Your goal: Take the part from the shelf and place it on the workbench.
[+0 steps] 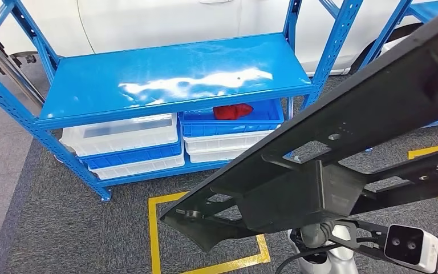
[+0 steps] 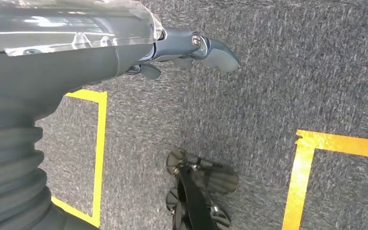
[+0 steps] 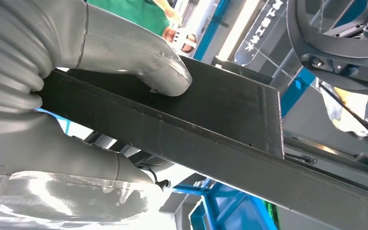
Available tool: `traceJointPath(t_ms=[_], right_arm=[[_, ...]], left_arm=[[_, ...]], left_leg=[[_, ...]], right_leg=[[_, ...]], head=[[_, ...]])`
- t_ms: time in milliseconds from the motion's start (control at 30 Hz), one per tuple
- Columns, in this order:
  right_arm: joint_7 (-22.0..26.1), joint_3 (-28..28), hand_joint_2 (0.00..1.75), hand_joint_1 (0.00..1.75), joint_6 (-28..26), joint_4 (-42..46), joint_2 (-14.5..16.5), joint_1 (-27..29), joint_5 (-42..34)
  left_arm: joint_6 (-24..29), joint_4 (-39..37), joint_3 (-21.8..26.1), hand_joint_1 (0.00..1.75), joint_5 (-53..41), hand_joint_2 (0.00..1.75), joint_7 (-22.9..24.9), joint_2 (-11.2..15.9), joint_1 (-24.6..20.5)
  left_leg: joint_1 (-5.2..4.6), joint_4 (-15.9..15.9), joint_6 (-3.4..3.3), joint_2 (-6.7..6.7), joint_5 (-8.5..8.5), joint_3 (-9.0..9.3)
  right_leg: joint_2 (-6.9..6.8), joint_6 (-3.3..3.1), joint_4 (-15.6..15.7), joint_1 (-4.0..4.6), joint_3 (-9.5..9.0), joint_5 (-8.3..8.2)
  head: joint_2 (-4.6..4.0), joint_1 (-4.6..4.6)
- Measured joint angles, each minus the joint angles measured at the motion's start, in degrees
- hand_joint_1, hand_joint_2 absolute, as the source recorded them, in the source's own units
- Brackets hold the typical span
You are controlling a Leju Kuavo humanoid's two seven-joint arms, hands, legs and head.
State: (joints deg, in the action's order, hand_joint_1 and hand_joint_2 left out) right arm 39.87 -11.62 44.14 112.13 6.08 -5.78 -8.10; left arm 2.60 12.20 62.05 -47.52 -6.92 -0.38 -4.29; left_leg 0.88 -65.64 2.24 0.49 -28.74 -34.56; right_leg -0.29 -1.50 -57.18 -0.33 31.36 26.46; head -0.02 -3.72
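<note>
A long black part (image 1: 319, 171), flat with cut-out openings and a blocky middle, slants across the head view from lower left to upper right, in front of the blue shelf (image 1: 171, 74). In the right wrist view my right hand (image 3: 124, 52) grips this part (image 3: 220, 124), with the thick thumb pressed on its flat top face and the other fingers under it. My left hand (image 2: 124, 62) hangs over the grey carpet, thumb stretched out, and holds nothing.
The shelf's top board is bare. Below it stand white and blue bins (image 1: 125, 134), one holding a red object (image 1: 232, 111). Yellow tape squares (image 1: 154, 228) mark the carpet. A white car stands behind, a second blue rack (image 1: 433, 8) at right. A person in green (image 3: 134, 12) stands near.
</note>
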Motion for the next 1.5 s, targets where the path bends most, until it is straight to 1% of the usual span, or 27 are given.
traceJointPath(t_ms=[67, 100, 167, 233, 333, 367, 400, 433, 500, 567, 600, 667, 733, 767, 833, 900, 933, 967, 1033, 1067, 1133, 1200, 1267, 1333, 1400, 1433, 1500], right_arm=[[0.0, 1.0, 1.75, 1.75, 0.4, 1.4, 0.2, 0.8, 0.3], [0.0, 1.5, 1.75, 1.75, 0.9, 2.0, 0.3, 1.1, 0.4], [0.0, 2.8, 1.75, 1.75, 2.5, 2.7, 0.3, 1.6, 0.0], [0.0, 4.1, 1.75, 1.75, 4.3, 3.0, 0.5, 1.7, -0.5], [0.0, 5.8, 1.75, 1.75, 6.1, 3.0, 0.6, 1.9, -1.3], [0.0, 6.3, 1.75, 1.75, 6.5, 2.9, 0.6, 2.0, -1.7], [0.0, 6.9, 1.75, 1.75, 6.9, 2.8, 0.6, 2.1, -2.2], [0.0, 7.5, 1.75, 1.75, 7.3, 2.6, 0.6, 2.1, -2.7], [0.0, 8.6, 1.75, 1.75, 8.0, 2.5, 0.6, 2.1, -3.6], [0.0, 9.6, 1.75, 1.75, 8.7, 2.4, 0.8, 2.0, -4.0], [0.0, 10.1, 1.75, 1.75, 8.9, 2.4, 0.9, 2.0, -4.1], [0.0, 10.9, 1.75, 1.75, 9.2, 2.3, 1.2, 2.2, -3.9], [0.0, 11.6, 1.75, 1.75, 9.1, 2.3, 1.5, 2.2, -3.2], [0.0, 11.7, 1.75, 1.75, 9.0, 2.3, 1.6, 2.3, -2.8], [0.0, 11.9, 1.75, 1.75, 8.5, 2.3, 1.8, 2.5, -2.2], [0.0, 12.1, 1.75, 1.75, 7.8, 2.3, 1.9, 2.9, -1.7], [0.0, 12.1, 1.75, 1.75, 7.5, 2.3, 1.9, 3.0, -1.5], [0.0, 12.2, 1.75, 1.75, 7.1, 2.3, 1.9, 3.1, -1.4], [0.0, 12.2, 1.75, 1.75, 6.3, 2.3, 1.9, 3.1, -1.3], [0.0, 12.1, 1.75, 1.75, 5.9, 2.3, 1.9, 3.1, -1.3], [0.0, 12.0, 1.75, 1.75, 5.5, 2.3, 1.8, 3.2, -1.7], [0.0, 12.1, 1.75, 1.75, 6.2, 2.3, 1.8, 3.2, -2.4], [0.0, 12.5, 1.75, 1.75, 7.7, 2.3, 1.9, 3.0, -2.9], [0.0, 13.1, 1.75, 1.75, 9.3, 2.3, 2.2, 2.7, -2.9], [0.0, 14.0, 1.75, 1.75, 10.3, 2.2, 3.0, 2.7, -2.7], [0.0, 14.5, 1.75, 1.75, 10.5, 2.3, 3.4, 2.7, -2.6], [0.0, 15.0, 1.75, 1.75, 10.5, 2.7, 4.3, 2.7, -2.4]], left_arm=[[0.0, 0.0, 0.1, 0.00, 0.0, 1.75, 0.0, 0.3, 0.0], [0.1, 0.0, 0.2, 0.00, 0.0, 1.75, 0.0, 0.4, 0.1], [0.3, 0.0, 0.4, 0.00, 0.0, 1.75, 0.0, 0.5, 0.1], [0.7, 0.0, 0.5, 0.00, -0.1, 1.75, -0.1, 0.4, 0.1], [1.7, 0.0, 0.5, 0.00, -0.7, 1.75, -1.0, 0.1, -0.1], [2.1, 0.0, 0.5, 0.00, -0.9, 1.75, -1.5, -0.1, -0.1], [2.4, 0.0, 0.5, 0.00, -1.1, 1.75, -2.0, -0.3, 0.0], [2.6, 0.0, 0.5, 0.00, -1.3, 1.75, -2.4, -0.5, 0.0], [2.7, 0.0, 0.5, 0.00, -1.5, 1.75, -2.9, -0.9, -0.1], [2.7, 0.0, 0.5, 0.00, -1.8, 1.75, -3.0, -1.3, -0.1], [2.6, 0.0, 0.5, 0.00, -2.0, 1.75, -2.9, -1.4, 0.0], [2.5, 0.0, 0.4, 0.00, -2.5, 1.75, -2.5, -1.7, -0.1], [2.1, 0.0, 0.4, 0.00, -2.8, 1.75, -1.9, -2.0, -0.1], [1.9, 0.0, 0.4, 0.00, -3.0, 1.75, -1.6, -2.1, -0.1], [1.6, 0.0, 0.4, 0.00, -3.2, 1.75, -0.9, -2.2, 0.1], [1.4, 0.0, 0.4, 0.00, -3.5, 1.75, -0.2, -2.4, 0.3], [1.4, 0.0, 0.4, 0.00, -3.7, 1.75, 0.1, -2.4, 0.3], [1.3, 0.0, 0.4, 0.00, -3.8, 1.75, 0.3, -2.5, 0.3], [1.3, 0.0, 0.3, 0.00, -4.2, 1.75, 0.7, -2.6, 0.3], [1.2, 0.0, 0.3, 0.00, -4.3, 1.75, 0.8, -2.6, 0.3], [1.1, 0.0, 0.2, 0.00, -4.5, 1.75, 0.5, -2.7, 0.3], [1.0, 0.0, 0.2, 0.00, -4.5, 1.75, -0.3, -2.7, 0.1], [0.8, 0.0, 0.2, 0.00, -4.3, 1.75, -1.0, -2.7, -0.1], [0.8, 0.0, 0.2, 0.00, -4.2, 1.75, -1.4, -2.6, 0.0], [1.0, 0.0, 0.2, 0.00, -4.6, 1.75, -1.5, -2.1, 0.2], [1.0, 0.0, 0.2, 0.00, -4.9, 1.75, -1.5, -1.8, 0.2], [1.0, 0.0, 0.2, 0.00, -5.3, 1.75, -1.5, -1.0, 0.1]], left_leg=[[-0.09, 6.4, -0.45, -0.10, 1.57, 3.66], [-0.19, 7.8, -0.82, -0.15, 1.47, 4.32], [-0.20, 8.1, -1.68, -0.16, 1.54, 4.21], [-0.02, 8.4, -2.54, -0.11, 1.89, 4.00], [-0.06, 8.5, -3.38, 0.28, 2.35, 3.44], [-0.13, 8.5, -3.50, 0.51, 2.43, 3.26], [-0.19, 8.5, -3.55, 0.73, 2.48, 3.15], [-0.23, 8.4, -3.57, 1.00, 2.50, 3.13], [-0.34, 8.4, -3.49, 1.59, 2.46, 3.25], [-0.65, 8.2, -3.11, 2.23, 2.36, 3.27], [-0.78, 8.2, -2.86, 2.64, 2.33, 3.22], [-0.91, 8.2, -2.27, 3.59, 2.29, 3.20], [-0.80, 7.1, -1.67, 3.07, 1.16, 2.83], [-0.74, 5.0, -1.40, 2.25, -0.30, 2.01], [-0.56, -2.3, -1.06, 0.59, -4.28, -1.14], [-0.47, -8.2, -0.89, 0.14, -6.15, -3.78], [-0.41, -8.1, -0.88, 0.08, -5.35, -3.69], [-0.32, -5.6, -0.91, -0.11, -3.53, -2.50], [-0.02, 2.3, -1.08, -2.12, 0.37, 1.19], [0.09, 5.3, -1.18, -3.27, 1.34, 2.53], [0.05, 7.5, -1.48, -4.38, 1.43, 3.33], [0.07, 7.8, -2.10, -3.30, 1.72, 3.33], [0.25, 8.3, -2.87, -2.06, 2.13, 3.43], [0.17, 8.5, -3.31, -0.67, 2.25, 3.39], [0.05, 8.5, -3.41, 0.86, 2.21, 3.31], [0.02, 8.5, -3.39, 1.58, 2.18, 3.31], [0.00, 8.5, -3.21, 2.78, 2.06, 3.48]], right_leg=[[0.00, 0.49, -0.5, 0.19, 0.26, 0.07], [0.01, 0.78, -0.6, 0.29, 0.40, 0.02], [0.05, 1.42, -0.8, 0.38, 0.63, -0.12], [0.13, 2.10, -2.3, 0.26, 1.37, 1.06], [0.21, 2.88, -12.2, 0.01, 5.94, 6.32], [0.20, 3.01, -15.6, -0.04, 7.56, 7.47], [0.20, 3.06, -17.2, -0.05, 8.33, 7.54], [0.14, 3.01, -16.4, -0.05, 7.93, 6.46], [-0.82, 2.56, -9.2, 0.07, 4.31, 2.50], [-2.61, 1.80, -2.4, 0.61, 1.24, 0.21], [-3.05, 1.45, -1.0, 0.88, 0.76, -0.02], [-2.25, 0.83, -0.6, 0.97, 1.00, -0.19], [-1.23, 0.20, -0.2, 0.67, 1.07, -0.64], [-0.77, -0.10, 0.0, 0.48, 1.08, -0.85], [0.24, -0.41, 0.0, 0.36, 1.29, -1.06], [1.46, -0.43, -0.1, 0.35, 1.49, -1.18], [2.11, -0.38, -0.2, 0.33, 1.53, -1.21], [2.78, -0.30, -0.3, 0.30, 1.52, -1.22], [4.05, 0.04, -0.7, 0.32, 1.65, -1.15], [4.68, 0.32, -0.9, 0.31, 1.91, -1.16], [5.84, 1.07, -1.2, 0.19, 2.58, -1.40], [6.53, 1.83, -1.2, 0.02, 2.98, -1.60], [4.64, 2.43, -3.4, 0.12, 4.09, -0.14], [1.83, 2.81, -10.0, 0.05, 7.25, 3.44], [0.86, 3.03, -16.7, -0.21, 10.45, 5.89], [0.66, 3.05, -17.4, -0.31, 10.75, 5.61], [-0.20, 2.81, -11.9, -0.36, 7.71, 2.36]], head=[[0.00, 0.00], [0.00, 0.00], [0.00, 0.00], [0.00, 0.01], [0.00, 0.00], [0.00, 0.00], [0.00, 0.00], [0.00, 0.00], [0.00, 0.01], [0.00, 0.01], [0.00, 0.01], [0.00, 0.00], [0.00, 0.00], [0.00, 0.00], [0.00, 0.00], [0.00, 0.00], [0.00, 0.00], [0.00, 0.00], [0.00, 0.00], [0.00, 0.00], [0.00, 0.01], [0.00, 0.01], [0.00, 0.01], [0.00, 0.02], [0.00, 0.02], [0.00, 0.02], [0.00, 0.02]])
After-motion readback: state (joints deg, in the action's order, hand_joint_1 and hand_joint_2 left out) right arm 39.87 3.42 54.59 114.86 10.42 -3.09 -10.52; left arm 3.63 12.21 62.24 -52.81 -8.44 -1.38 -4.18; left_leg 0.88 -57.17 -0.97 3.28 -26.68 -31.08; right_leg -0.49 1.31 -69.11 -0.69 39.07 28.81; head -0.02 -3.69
